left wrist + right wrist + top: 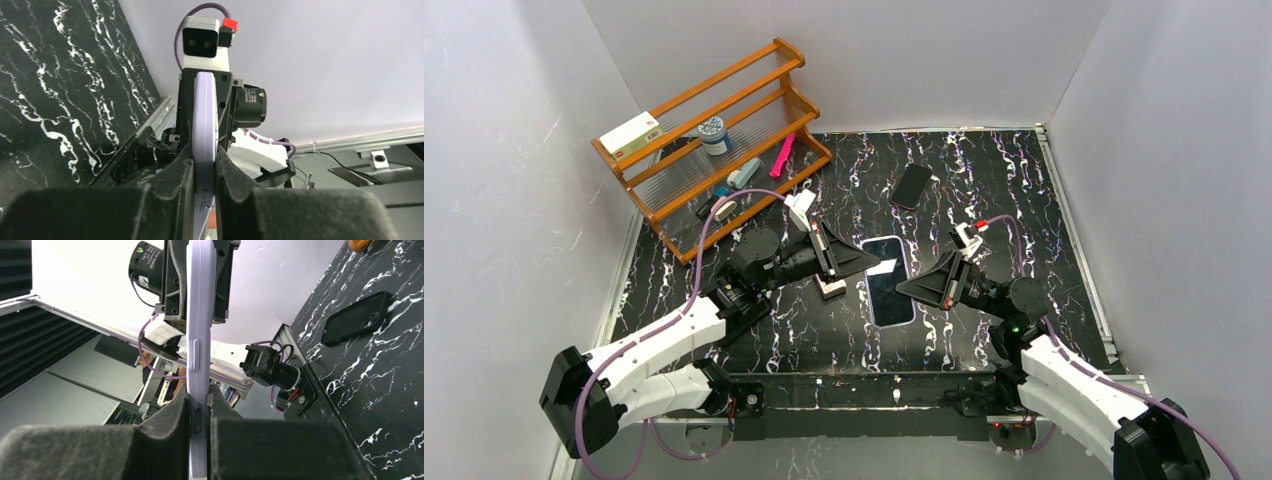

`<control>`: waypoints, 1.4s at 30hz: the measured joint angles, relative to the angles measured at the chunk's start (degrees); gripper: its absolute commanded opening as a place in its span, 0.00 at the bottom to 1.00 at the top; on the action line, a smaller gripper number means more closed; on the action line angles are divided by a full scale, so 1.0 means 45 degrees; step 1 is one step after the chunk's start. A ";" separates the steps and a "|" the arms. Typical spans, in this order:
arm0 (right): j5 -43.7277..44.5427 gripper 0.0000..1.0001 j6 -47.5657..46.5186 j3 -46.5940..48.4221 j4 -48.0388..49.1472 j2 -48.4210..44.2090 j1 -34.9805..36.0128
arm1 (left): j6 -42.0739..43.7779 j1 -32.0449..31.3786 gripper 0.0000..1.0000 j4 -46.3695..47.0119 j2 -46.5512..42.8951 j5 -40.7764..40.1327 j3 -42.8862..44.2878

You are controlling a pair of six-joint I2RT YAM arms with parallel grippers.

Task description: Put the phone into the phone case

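The lavender phone [887, 280] is held screen-up above the middle of the marbled table [1024, 180]. My left claw [873, 263] is clamped on its left edge and my right claw [902, 290] on its right. The black phone case [911, 185] lies flat farther back, apart.

Way off to the far left of the left gripper [864, 262] there's a wooden rack [724, 140] set at an angle near the corner. It's got a white box [631, 135] on the top shelf and a round blue-and-white tub [714, 134] one level down. Lower on the rack, toward the end nearer that gripper, a pink thing [784, 155] leans tilted and a greyish-teal gadget [744, 175] lies close by, plus a few darker bits I honestly can't make out. It all sits on a black tabletop [1024, 200] with white marble veins, boxed in by plain white walls [514, 150].
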 measured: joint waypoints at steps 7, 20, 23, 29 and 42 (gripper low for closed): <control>0.0039 0.01 -0.0607 0.0073 -0.1481 -0.0092 0.0019 | 0.0515 0.0000 0.34 -0.2715 0.0063 -0.0544 0.0835; 0.2511 0.01 -0.0845 0.0087 -0.2137 -0.0102 0.0019 | -0.0097 0.0034 0.63 -0.2919 -0.0039 -0.0573 0.0466; 0.2982 0.01 -0.0845 0.0087 -0.1914 0.0311 0.0019 | -0.0427 0.0034 0.55 -0.2705 -0.0049 -0.0442 -0.0029; 0.3395 0.01 -0.0855 0.0087 -0.1851 0.0811 0.0019 | -0.0840 0.0034 0.48 -0.2327 0.0087 -0.0214 -0.0359; 0.3648 0.01 -0.0850 0.0083 -0.1710 0.1394 0.0019 | -0.1064 0.0034 0.19 -0.2127 0.0670 -0.0029 -0.0729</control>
